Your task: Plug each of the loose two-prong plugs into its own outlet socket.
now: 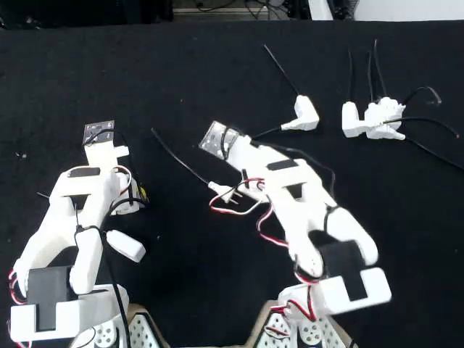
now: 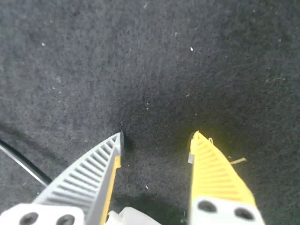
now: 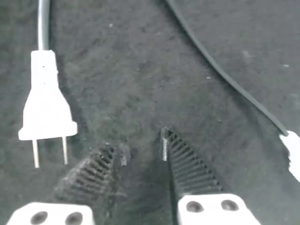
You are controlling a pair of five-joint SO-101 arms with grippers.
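Looking down from the high view, a loose two-prong plug (image 1: pixel 223 191) lies near the centre of the surface (image 1: pixel 181 65), with a second plug (image 1: pixel 306 114) and the socket cluster (image 1: pixel 371 119) toward 2 o'clock. Left wrist view: the left gripper (image 2: pixel 157 140) has its fingers (image 2: pixel 96 176) spread wide over bare cloth, holding nothing. Right wrist view: the right gripper (image 3: pixel 143 140), fingers parted narrowly and empty, sits near the loose two-prong plug's prongs.
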